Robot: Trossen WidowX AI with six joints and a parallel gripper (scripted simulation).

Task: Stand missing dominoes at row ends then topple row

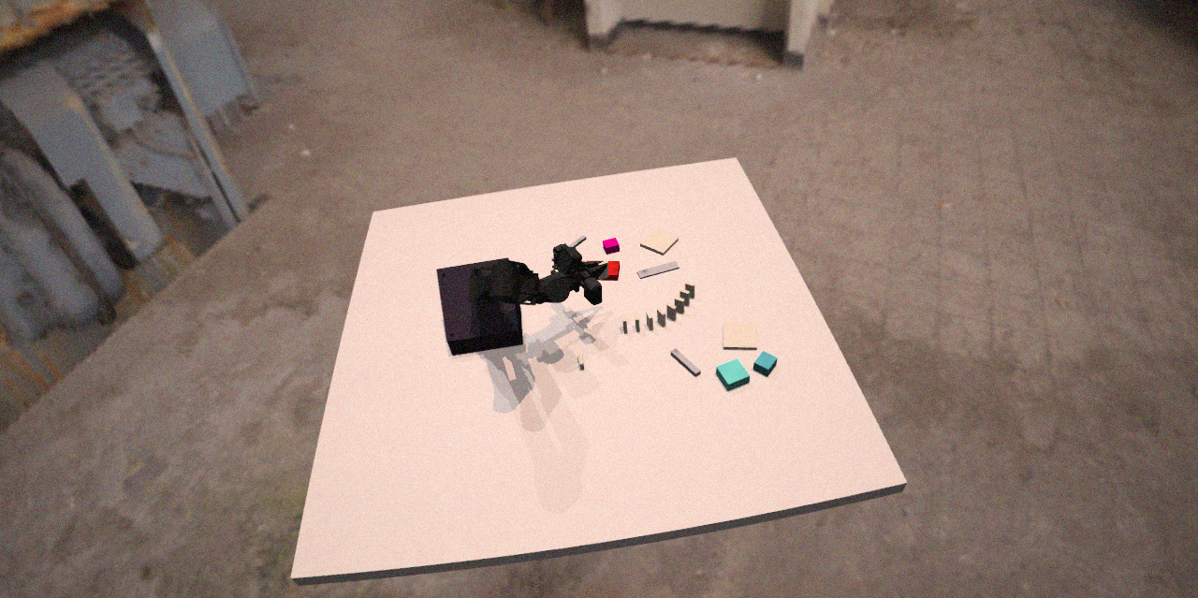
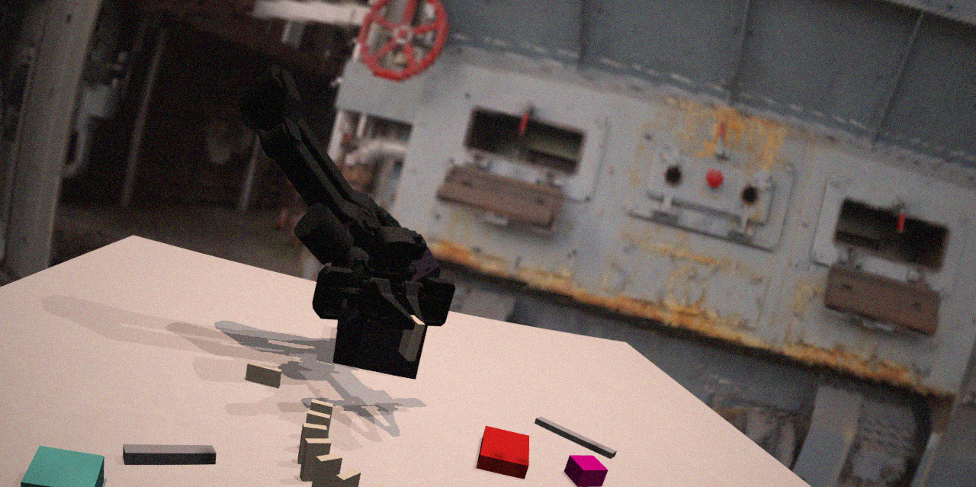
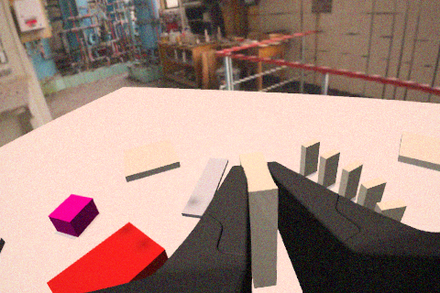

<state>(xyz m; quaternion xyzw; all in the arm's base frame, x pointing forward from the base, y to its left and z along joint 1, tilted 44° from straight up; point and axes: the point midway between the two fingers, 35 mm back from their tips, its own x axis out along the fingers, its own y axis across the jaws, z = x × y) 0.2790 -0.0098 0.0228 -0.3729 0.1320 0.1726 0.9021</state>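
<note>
My gripper (image 3: 253,174) (image 1: 595,291) (image 2: 411,339) is shut on a grey domino (image 3: 263,226) with a beige end. It holds the domino in the air, roughly upright. A curved row of several standing grey dominoes (image 1: 659,314) (image 2: 317,441) (image 3: 350,179) is on the white table (image 1: 469,460), ahead and to the right of the gripper in the wrist view. The gripper is apart from the row, near its closer end. Another loose domino (image 1: 580,360) (image 2: 263,374) is on the table in front of the robot base (image 1: 477,305).
A red block (image 1: 612,269) (image 2: 503,450) (image 3: 106,259), a magenta cube (image 1: 610,244) (image 2: 585,469) (image 3: 73,214), a grey bar (image 1: 657,269) (image 3: 204,186) and a beige tile (image 1: 659,242) (image 3: 150,160) lie left of the gripper. A second beige tile (image 1: 738,335), a grey bar (image 1: 685,361) and two teal blocks (image 1: 732,374) lie beyond the row.
</note>
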